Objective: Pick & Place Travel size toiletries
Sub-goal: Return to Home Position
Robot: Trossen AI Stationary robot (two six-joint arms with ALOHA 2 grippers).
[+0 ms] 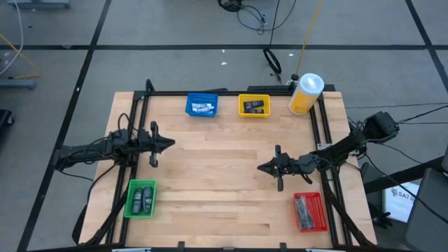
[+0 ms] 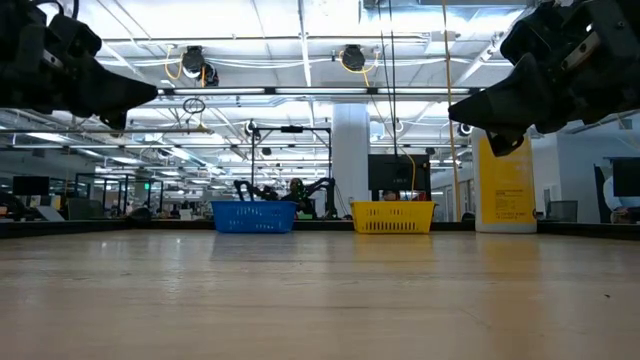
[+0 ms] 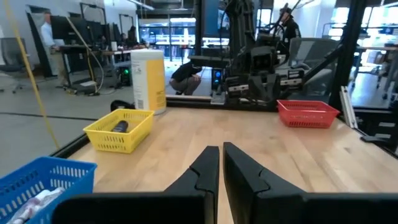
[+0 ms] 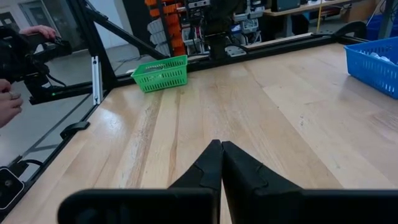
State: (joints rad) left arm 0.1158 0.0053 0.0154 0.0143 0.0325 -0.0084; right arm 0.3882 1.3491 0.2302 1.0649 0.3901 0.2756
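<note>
The travel size toiletries lie in four bins: silver-white ones in the blue bin [image 1: 201, 105], a dark one in the yellow bin [image 1: 253, 106], dark ones in the green bin [image 1: 140, 199] and in the red bin [image 1: 309, 211]. My left gripper [image 1: 170, 144] is shut and empty above the table's left side. My right gripper [image 1: 260, 168] is shut and empty above the table's right middle. Both hover clear of the wood, as the low view shows. The left wrist view shows the shut fingers [image 3: 220, 163]; the right wrist view shows its own [image 4: 220, 155].
A big yellow white-capped bottle [image 1: 305, 94] stands at the far right corner. A dark frame [image 1: 231, 93] runs along the table's edges. Bare wood [image 1: 217, 161] lies between the grippers. A person's hands [image 4: 25, 37] hold a device beyond the table.
</note>
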